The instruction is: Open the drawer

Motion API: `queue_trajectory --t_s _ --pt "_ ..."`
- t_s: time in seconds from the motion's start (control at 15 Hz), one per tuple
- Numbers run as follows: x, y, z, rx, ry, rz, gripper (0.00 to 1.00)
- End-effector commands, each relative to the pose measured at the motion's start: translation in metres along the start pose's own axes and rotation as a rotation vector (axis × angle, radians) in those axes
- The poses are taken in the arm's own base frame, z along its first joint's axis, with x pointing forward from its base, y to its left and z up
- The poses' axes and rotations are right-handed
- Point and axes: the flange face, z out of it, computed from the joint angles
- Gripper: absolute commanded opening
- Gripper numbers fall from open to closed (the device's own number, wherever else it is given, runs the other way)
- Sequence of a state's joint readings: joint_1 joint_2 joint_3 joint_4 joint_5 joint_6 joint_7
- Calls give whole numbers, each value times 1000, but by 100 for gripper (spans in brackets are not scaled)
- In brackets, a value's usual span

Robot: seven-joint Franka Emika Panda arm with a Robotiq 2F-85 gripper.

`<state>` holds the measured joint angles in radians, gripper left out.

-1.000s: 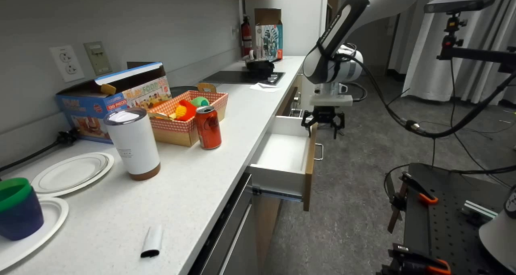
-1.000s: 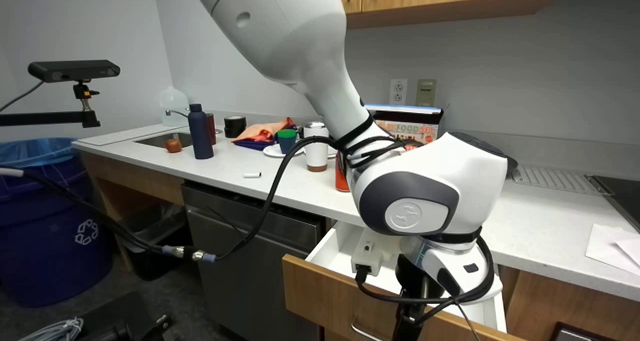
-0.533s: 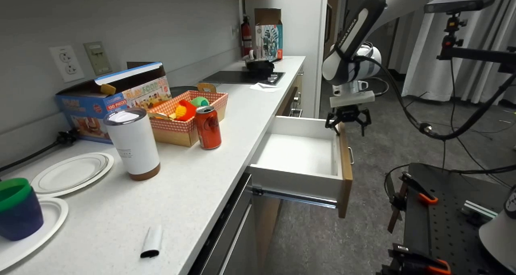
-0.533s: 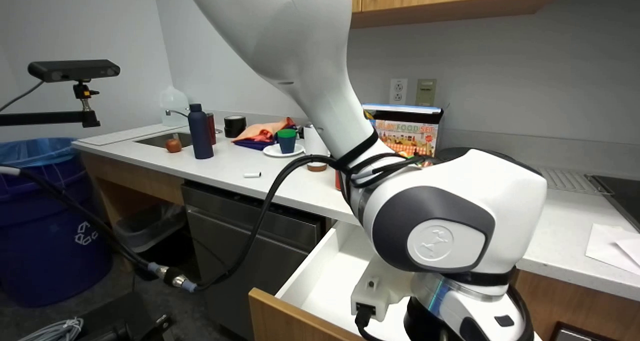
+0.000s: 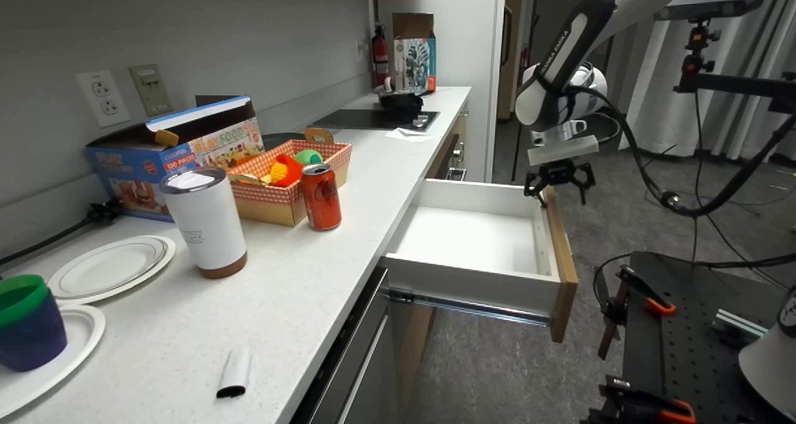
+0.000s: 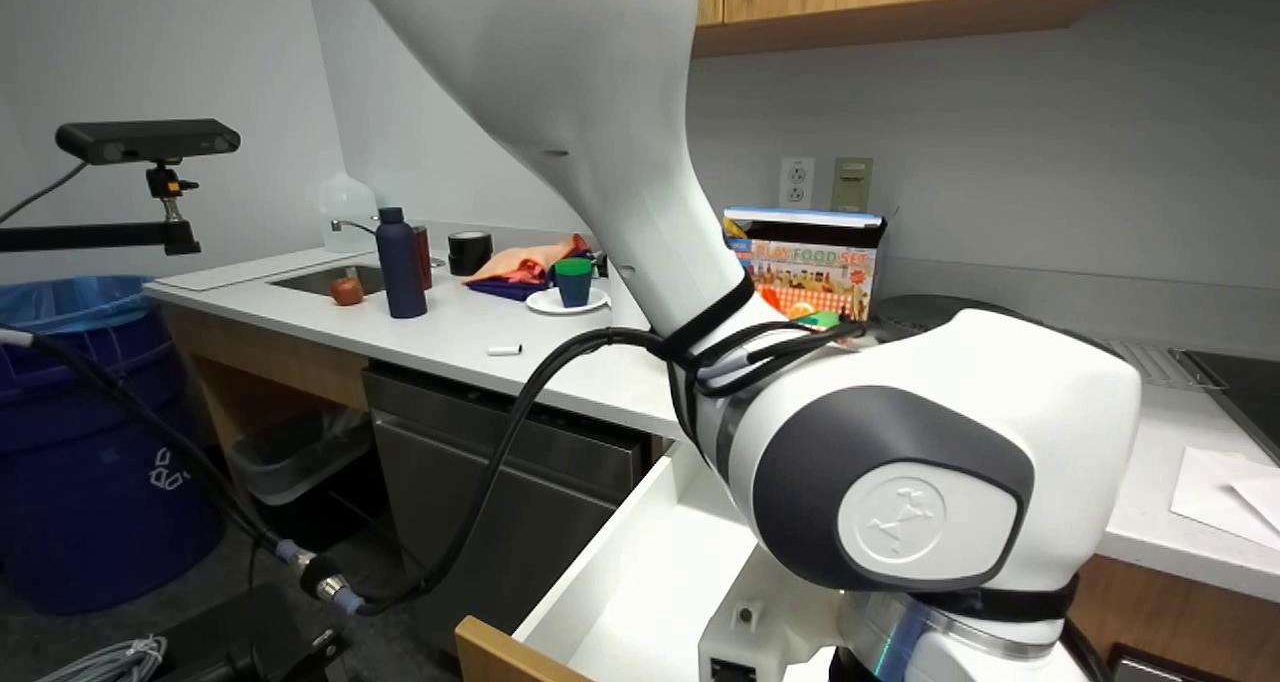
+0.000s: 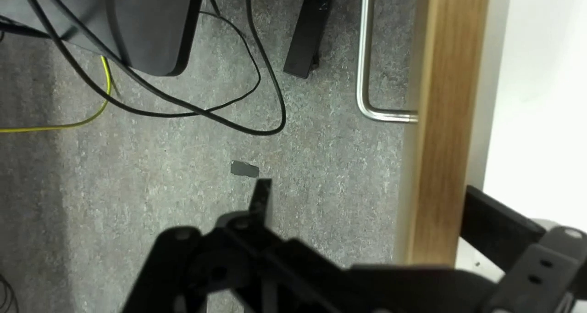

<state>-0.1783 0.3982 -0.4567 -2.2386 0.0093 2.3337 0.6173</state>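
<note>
In an exterior view, the drawer (image 5: 479, 244) sticks far out from under the counter (image 5: 298, 293), the claw (image 5: 563, 202) spread wide at its front. In an exterior view, the white arm (image 6: 665, 222) blocks part of the drawer. In the wrist view, 1 finger (image 7: 500, 226) is inside the drawer, 1 outside above the floor (image 7: 330, 180).

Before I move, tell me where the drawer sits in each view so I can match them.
In an exterior view: the drawer juts out right of centre.
In an exterior view: drawer at bottom centre, partly hidden by the arm.
Wrist view: drawer down the right side.
Shared landmark: its tan wood front, in all three.
</note>
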Motion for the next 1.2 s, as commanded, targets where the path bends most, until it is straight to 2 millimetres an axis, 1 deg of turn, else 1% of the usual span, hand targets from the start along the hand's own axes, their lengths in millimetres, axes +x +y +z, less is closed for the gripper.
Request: queue_trajectory --t_s 0.0,0.33,0.6,0.8,0.93,1.13 --pt "-15 12 -38 24 51 -25 100" --pt "-37 12 -99 126 124 -99 100" --pt "-65 6 -135 226 161 -159 100" --pt "-89 1 -151 275 181 -207 100" --pt "-103 0 -156 304 194 -235 100" --pt "-120 1 -157 345 214 -270 100"
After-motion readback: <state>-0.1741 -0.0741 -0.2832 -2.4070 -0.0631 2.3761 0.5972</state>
